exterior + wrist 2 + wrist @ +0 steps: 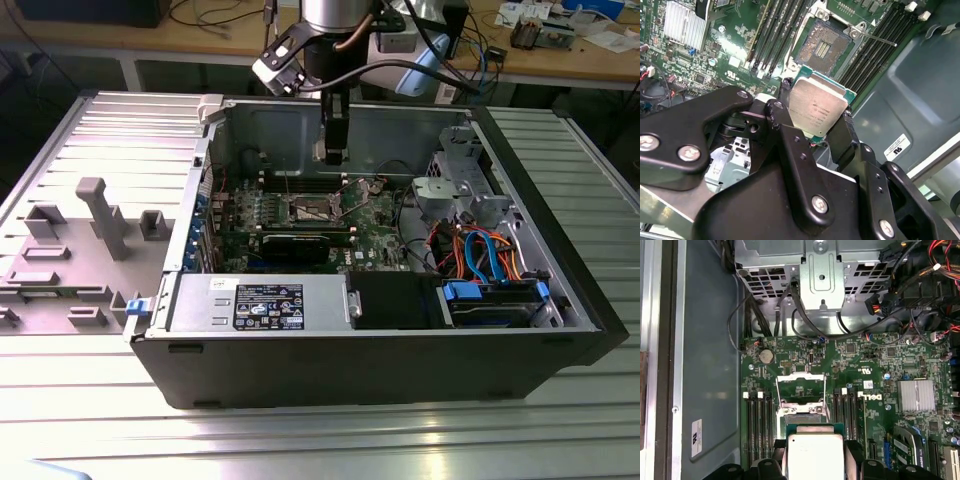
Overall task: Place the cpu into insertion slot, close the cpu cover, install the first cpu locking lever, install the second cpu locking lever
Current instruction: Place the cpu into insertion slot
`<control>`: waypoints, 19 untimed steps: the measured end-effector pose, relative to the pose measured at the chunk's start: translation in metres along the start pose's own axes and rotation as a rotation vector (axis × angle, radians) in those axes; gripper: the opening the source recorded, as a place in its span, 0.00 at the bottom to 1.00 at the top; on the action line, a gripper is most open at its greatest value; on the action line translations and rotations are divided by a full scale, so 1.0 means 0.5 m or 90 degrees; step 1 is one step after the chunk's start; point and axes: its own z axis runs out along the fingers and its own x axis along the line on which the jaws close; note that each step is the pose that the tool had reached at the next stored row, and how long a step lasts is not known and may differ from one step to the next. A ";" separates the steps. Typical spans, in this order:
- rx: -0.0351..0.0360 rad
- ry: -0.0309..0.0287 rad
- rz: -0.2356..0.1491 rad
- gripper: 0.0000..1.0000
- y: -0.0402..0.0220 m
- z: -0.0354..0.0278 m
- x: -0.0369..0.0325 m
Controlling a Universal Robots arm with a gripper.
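My gripper (816, 104) is shut on the cpu (817, 106), a flat silver-grey square with a thin green rim, pinched at two opposite edges by the black fingers (840, 136). In the first wrist view the cpu (813, 456) hangs in the gripper (814, 462) just short of the insertion slot (802, 416). In the second wrist view the insertion slot (824, 46) lies bare, showing its brownish pin field. The cpu cover (800, 376) stands raised behind the socket. In the exterior view the gripper (333, 150) hovers above the insertion slot (310, 208) inside the open case.
Long black memory slots (757, 416) flank the socket on both sides. A finned heat sink (915, 395), a black expansion card (300, 245), the power-supply box (260, 300), a drive cage (460, 190) and cables (480, 250) crowd the case. A grey fixture plate (90, 230) lies at the exterior view's left.
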 end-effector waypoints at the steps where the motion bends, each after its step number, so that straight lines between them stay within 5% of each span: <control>1: 0.0008 0.0001 0.000 0.54 0.000 0.002 0.000; 19: 0.0035 0.0000 0.000 0.54 0.000 0.007 0.000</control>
